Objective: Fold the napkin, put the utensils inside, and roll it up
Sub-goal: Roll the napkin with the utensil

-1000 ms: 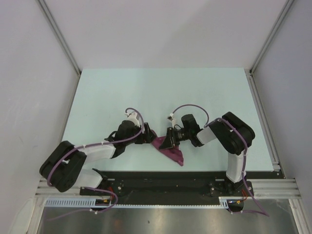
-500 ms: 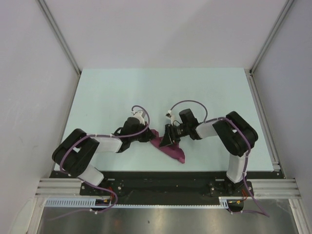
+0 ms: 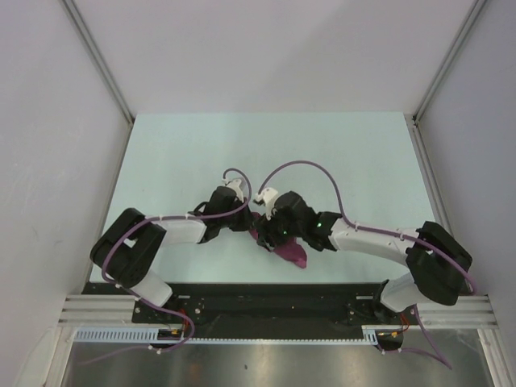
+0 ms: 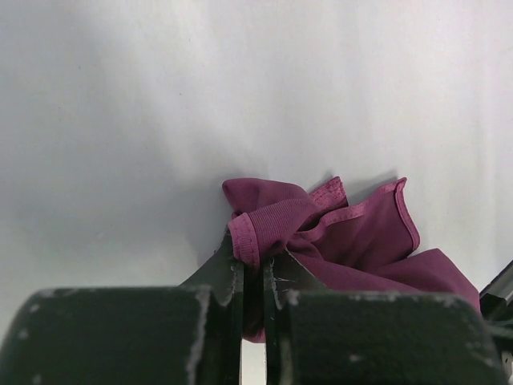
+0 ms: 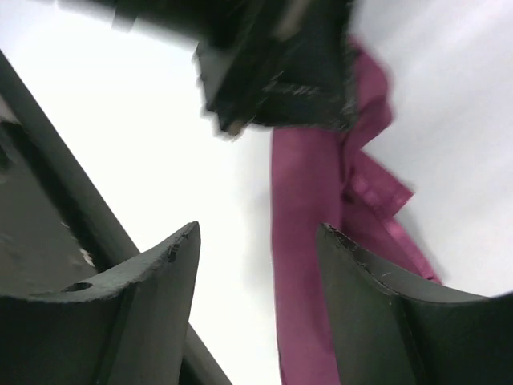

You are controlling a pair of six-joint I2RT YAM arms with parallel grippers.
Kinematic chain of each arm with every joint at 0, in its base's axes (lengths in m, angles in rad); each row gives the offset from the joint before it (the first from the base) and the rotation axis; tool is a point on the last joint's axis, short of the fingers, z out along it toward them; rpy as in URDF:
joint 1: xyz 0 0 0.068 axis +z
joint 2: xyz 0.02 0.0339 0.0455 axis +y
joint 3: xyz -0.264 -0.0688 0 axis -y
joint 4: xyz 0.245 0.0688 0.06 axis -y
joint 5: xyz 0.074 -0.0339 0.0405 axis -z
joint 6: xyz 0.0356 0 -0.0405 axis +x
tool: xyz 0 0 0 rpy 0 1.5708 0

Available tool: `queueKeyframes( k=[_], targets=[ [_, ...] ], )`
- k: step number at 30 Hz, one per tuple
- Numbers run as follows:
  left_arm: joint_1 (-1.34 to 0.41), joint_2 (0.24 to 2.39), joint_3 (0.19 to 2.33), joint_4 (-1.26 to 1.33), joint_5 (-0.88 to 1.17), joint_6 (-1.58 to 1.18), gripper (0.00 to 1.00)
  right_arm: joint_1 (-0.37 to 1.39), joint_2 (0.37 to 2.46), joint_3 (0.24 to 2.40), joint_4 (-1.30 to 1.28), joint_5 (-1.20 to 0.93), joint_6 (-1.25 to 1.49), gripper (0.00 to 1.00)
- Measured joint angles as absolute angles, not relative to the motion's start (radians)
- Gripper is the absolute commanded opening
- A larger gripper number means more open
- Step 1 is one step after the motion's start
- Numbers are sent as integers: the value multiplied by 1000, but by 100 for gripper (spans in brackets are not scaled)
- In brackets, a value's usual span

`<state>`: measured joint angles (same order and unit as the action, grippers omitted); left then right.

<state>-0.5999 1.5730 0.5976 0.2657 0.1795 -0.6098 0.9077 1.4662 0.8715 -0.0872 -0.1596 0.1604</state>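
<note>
The napkin [image 3: 289, 251] is a bunched heap of magenta cloth near the table's front middle. My left gripper [image 3: 249, 223] is at its left end, and in the left wrist view it [image 4: 252, 261] is shut on a folded hem of the napkin [image 4: 353, 241]. My right gripper [image 3: 265, 235] hangs right over the heap, close beside the left one. In the right wrist view it [image 5: 256, 234] stands open, its fingers [image 5: 160, 269] apart with nothing between them; the napkin [image 5: 304, 241] runs behind the right finger. The utensils are out of view.
The pale table [image 3: 177, 153] reaches back to grey walls and slanted frame posts [image 3: 97, 56]. A black rail [image 3: 266, 294] runs along the front edge just in front of the heap. Both arms crowd the middle.
My left gripper has shut on the napkin's hem. My right gripper has opened and let go of the cloth, and its arm has lifted, the elbow swinging out to the right.
</note>
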Motion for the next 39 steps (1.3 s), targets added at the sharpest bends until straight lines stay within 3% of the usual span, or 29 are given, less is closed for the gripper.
queueKeyframes(
  k=[4, 10, 23, 39],
  targets=[
    [-599, 1586, 616, 249, 191, -609, 0, 1035, 1477, 837, -80, 8, 83, 66],
    [-599, 1599, 631, 239, 199, -609, 0, 1091, 1570, 832, -66, 129, 5, 62],
    [-594, 1604, 639, 237, 201, -603, 0, 1048, 1635, 833, -12, 103, -11, 61],
    [-593, 1620, 666, 213, 199, -592, 0, 1064, 1608, 849, -71, 155, -39, 67]
  ],
)
